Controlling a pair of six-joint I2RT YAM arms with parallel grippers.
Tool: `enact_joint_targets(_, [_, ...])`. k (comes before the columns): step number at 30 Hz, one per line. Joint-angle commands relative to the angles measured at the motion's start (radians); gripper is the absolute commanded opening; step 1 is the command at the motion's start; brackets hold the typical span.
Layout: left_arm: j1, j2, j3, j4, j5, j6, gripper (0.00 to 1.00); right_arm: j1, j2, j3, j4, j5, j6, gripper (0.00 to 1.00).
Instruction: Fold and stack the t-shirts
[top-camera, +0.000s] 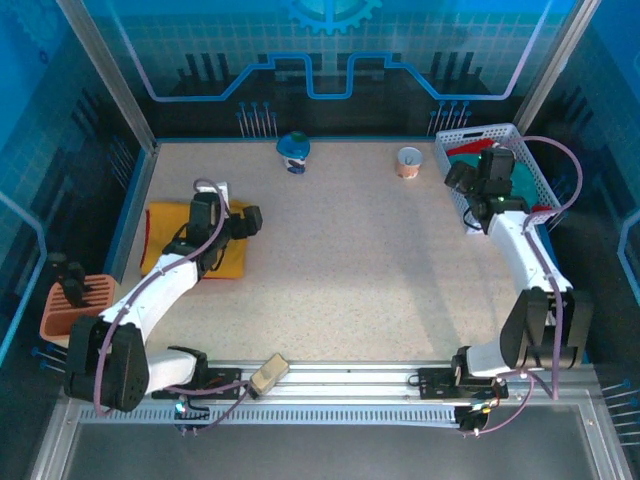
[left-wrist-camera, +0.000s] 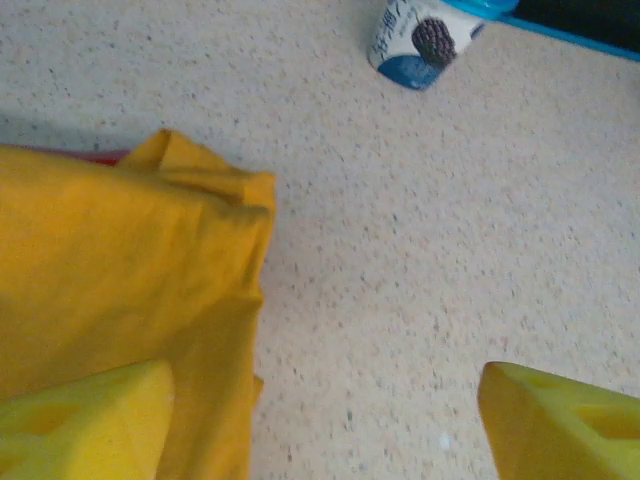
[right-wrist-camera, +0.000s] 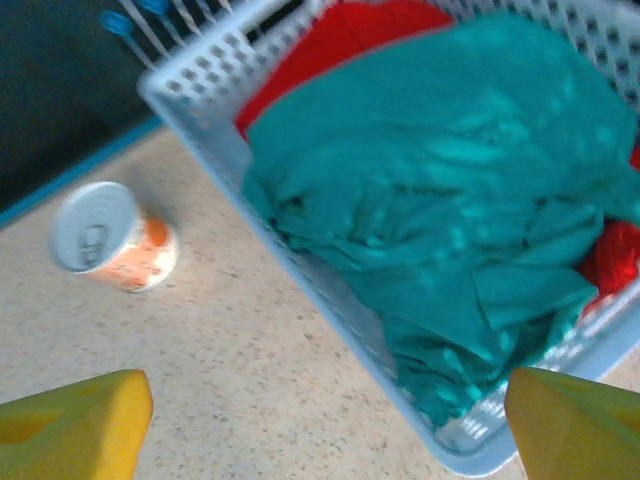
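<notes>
On the left of the table (top-camera: 350, 260), folded yellow t-shirt (top-camera: 165, 225), long axis crosswise.

Blue-tinted light, right wrist view blurred

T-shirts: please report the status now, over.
Left gripper open at edge of yellow t-shirt on table. Right gripper open above basket; teal t-shirt crumpled inside, over red t-shirt. Cup beside basket, not in the way.

White slotted basket (top-camera: 475, 130) far right; orange-white cup (top-camera: 409, 161) just beside (left of it); blue cup (top-camera: 293, 153) mid-back.
</notes>
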Motion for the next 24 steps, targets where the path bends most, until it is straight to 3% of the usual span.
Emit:
enact_joint_targets(1, [-0.034, -0.072, -0.023, -0.111, 0.048, -0.054, 0.78, -0.051, 0.126, 0.107, -0.124, -0.027, 0.121, 0.92])
enact_joint_targets(10, [-0.116, -0.175, -0.077, -0.193, 0.048, -0.058, 0.8, -0.107, 0.396, 0.329, -0.186, -0.057, 0.199, 0.92])
enact_joint_targets(24, [-0.123, -0.235, -0.157, -0.165, 0.104, -0.089, 0.8, -0.125, 0.675, 0.563, -0.306, -0.109, 0.284, 0.84])
